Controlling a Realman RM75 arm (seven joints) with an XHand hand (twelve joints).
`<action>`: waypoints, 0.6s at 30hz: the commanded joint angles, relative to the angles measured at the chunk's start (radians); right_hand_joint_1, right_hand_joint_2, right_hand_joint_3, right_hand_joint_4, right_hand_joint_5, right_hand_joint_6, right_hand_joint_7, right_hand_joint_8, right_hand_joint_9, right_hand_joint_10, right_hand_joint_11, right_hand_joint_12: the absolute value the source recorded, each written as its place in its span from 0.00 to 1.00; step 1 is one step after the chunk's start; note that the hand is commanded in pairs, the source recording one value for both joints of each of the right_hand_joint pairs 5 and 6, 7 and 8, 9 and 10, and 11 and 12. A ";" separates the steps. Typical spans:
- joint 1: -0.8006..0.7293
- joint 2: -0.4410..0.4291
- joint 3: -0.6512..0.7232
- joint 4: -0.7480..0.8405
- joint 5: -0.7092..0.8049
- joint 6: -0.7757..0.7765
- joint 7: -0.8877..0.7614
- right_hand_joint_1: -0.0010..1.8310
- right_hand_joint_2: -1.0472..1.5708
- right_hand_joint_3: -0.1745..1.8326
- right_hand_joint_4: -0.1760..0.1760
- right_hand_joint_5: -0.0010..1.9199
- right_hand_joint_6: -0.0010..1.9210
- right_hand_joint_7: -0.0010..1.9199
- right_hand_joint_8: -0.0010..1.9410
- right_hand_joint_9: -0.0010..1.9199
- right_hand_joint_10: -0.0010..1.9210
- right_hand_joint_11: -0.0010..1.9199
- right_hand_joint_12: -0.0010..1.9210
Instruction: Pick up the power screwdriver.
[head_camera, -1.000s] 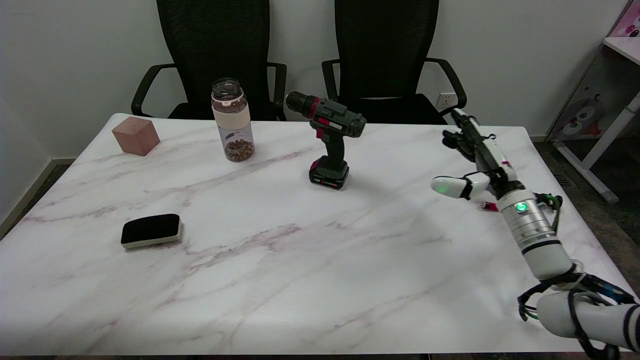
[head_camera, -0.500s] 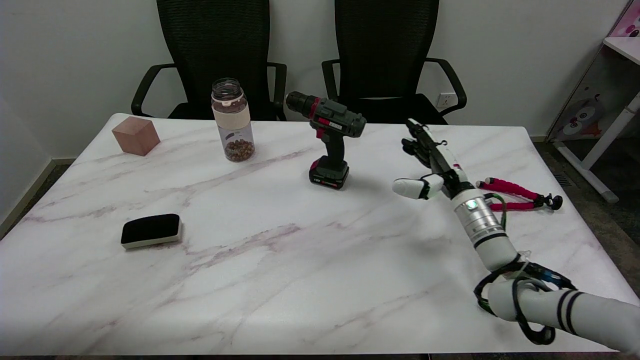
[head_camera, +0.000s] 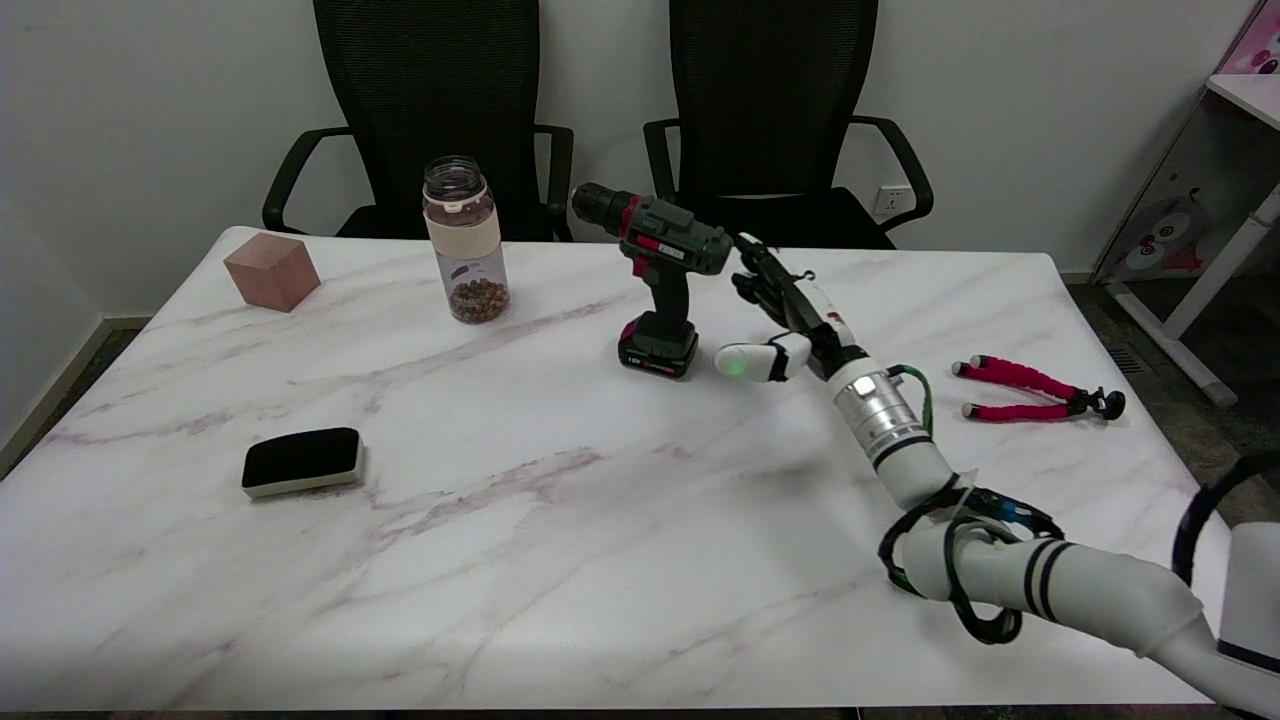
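Marbled white worktop (head_camera: 520, 560), two black office chairs (head_camera: 770, 110) behind against a pale wall. Right hand (head_camera: 785, 320) hovering just right of the power screwdriver (head_camera: 655, 275), fingers spread apart, thumb held out low toward the battery base, nothing held. Not touching the tool yet, though close beside its handle. Tool upright on its battery pack near the far middle of the worktop, chuck pointing left. Best closed on the narrow handle between body and battery, fingers wrapping from the right and thumb from the near side, grip firm before lifting since top-heavy and likely to tip if nudged. Farther out: clear jar (head_camera: 465, 240) with brown contents left of the tool, wooden cube (head_camera: 272, 270) at the far left, black eraser (head_camera: 302, 461) near left, red-legged mini tripod to the right. Nothing between hand and handle.
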 joint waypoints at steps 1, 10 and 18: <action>0.175 -0.138 -0.065 0.153 -0.010 -0.147 0.021 0.49 0.25 0.43 0.73 0.06 0.06 0.06 0.06 0.12 0.12 0.10 0.10; 0.229 -0.189 -0.065 0.232 -0.010 -0.189 0.021 0.47 0.23 0.44 0.80 0.07 0.07 0.07 0.07 0.11 0.11 0.08 0.08; 0.298 -0.250 -0.093 0.348 -0.010 -0.243 0.021 0.49 0.21 0.44 0.88 0.07 0.07 0.07 0.07 0.10 0.10 0.05 0.05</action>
